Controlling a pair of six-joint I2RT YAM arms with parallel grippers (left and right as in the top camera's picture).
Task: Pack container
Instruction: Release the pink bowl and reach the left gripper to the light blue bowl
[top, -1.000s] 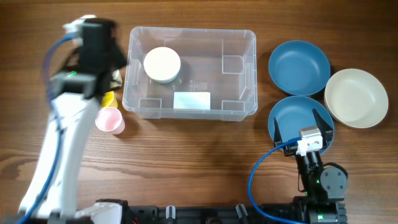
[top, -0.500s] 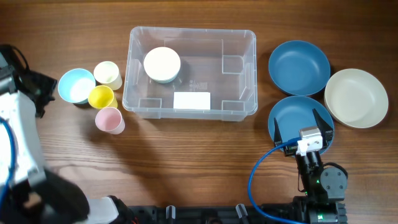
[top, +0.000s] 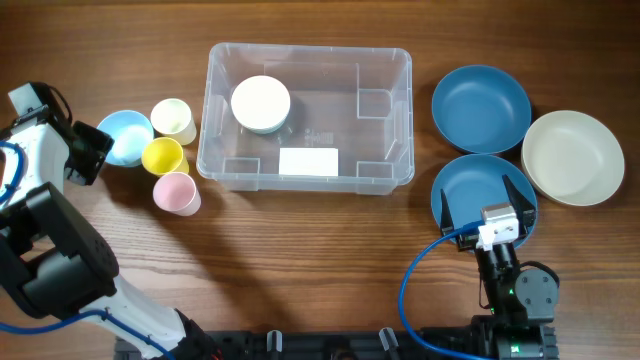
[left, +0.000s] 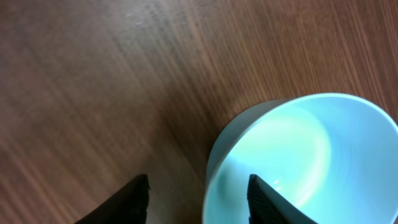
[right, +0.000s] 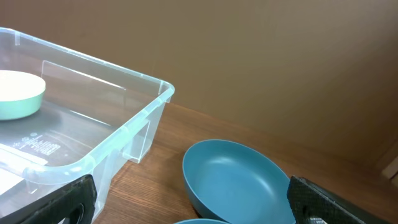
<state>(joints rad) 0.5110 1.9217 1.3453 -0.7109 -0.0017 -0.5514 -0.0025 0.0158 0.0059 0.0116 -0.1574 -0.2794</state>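
Left gripper (top: 85, 152) sits at the table's (top: 300, 260) far left edge with its jaws parted; in its wrist view (left: 199, 202) they straddle the near rim of the pale blue bowl (left: 311, 162), one finger outside it, one over its hollow, neither visibly pressed to it. Right gripper (top: 483, 200) hangs spread wide over the lower blue bowl (top: 470, 180), holding nothing. Largest on the wood is the container (top: 310, 50), the clear bin at upper centre, well apart from the left gripper on that gripper's right, and nearer the right gripper, whose wrist view shows its corner (right: 93, 155) ahead on the left. Inside it a white bowl (top: 261, 104) stands at the left end and a white label (top: 308, 161) lies on the floor. Right of the bin are the upper blue bowl (top: 481, 108) and a cream bowl (top: 573, 157). Between bin and pale blue bowl stand a cream cup (top: 174, 120), a yellow cup (top: 163, 156) and a pink cup (top: 175, 192).
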